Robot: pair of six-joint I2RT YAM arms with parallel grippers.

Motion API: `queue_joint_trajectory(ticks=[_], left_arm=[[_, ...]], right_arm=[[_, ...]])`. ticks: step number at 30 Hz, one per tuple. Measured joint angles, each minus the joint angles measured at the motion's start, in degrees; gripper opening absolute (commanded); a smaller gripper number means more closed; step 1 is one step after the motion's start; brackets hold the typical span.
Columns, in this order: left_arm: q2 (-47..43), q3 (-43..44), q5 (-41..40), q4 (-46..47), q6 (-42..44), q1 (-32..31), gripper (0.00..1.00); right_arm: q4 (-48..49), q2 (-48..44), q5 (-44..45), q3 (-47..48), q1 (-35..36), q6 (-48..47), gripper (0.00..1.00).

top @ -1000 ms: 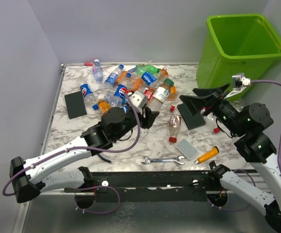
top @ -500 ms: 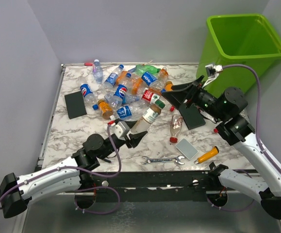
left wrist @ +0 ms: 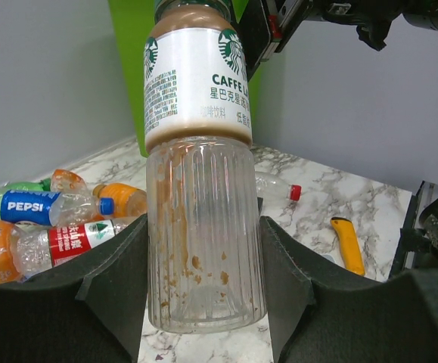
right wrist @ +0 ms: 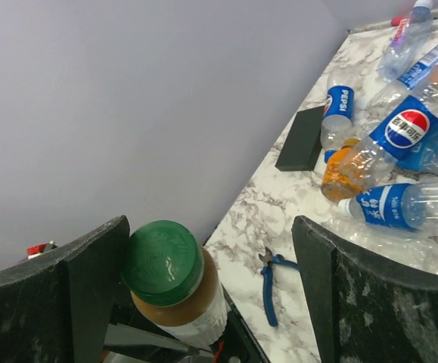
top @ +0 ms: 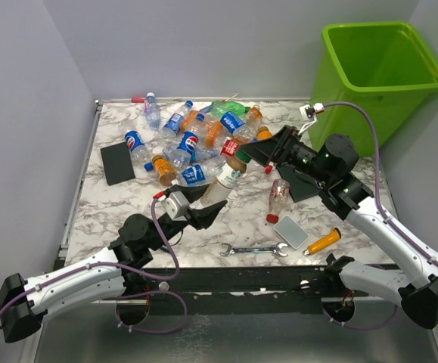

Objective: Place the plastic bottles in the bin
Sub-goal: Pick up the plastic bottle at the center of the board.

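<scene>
Over marble tabletop (top: 113, 206), Starbucks bottle (top: 220, 183) aslant, green cap (right wrist: 163, 262) uppermost, pointing far-right.

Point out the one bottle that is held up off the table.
The green-capped Starbucks bottle, clamped in the left gripper; the rest lie on the table.

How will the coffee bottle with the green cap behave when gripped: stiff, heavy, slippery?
Probably light: the coffee bottle looks nearly empty, only brown residue inside. Likely stiff, since its ribbed wall shows no dents. The smooth round green cap may slip in the right tool.
</scene>
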Motion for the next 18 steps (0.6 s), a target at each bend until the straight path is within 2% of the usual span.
queue_joint_trajectory(ticks=[7,10,12,13,15,18], left_arm=[[0.02,0.00,-0.04,0.15,0.00,0.00,0.26],[0.04,0.00,-0.07,0.17,0.00,0.00,0.27],[0.11,0.00,-0.09,0.20,0.00,0.00,0.30],[0.15,0.00,-0.09,0.22,0.00,0.00,0.33],[0.24,0.00,-0.09,0.24,-0.02,0.00,0.45],[0.31,0.00,-0.22,0.20,-0.17,0.02,0.69]], right_arm=[[2.16,0.72,-0.79,0.00,2.80,1.62,0.89],[2.60,1.07,-0.76,0.00,4.26,1.66,0.78],[2.75,1.33,-0.72,0.00,4.74,1.68,0.62],[2.82,1.46,-0.63,-0.04,4.98,1.75,0.54],[2.84,1.64,-0.50,-0.15,5.22,1.75,0.39],[2.75,1.70,-0.04,-0.39,5.29,1.51,0.28]])
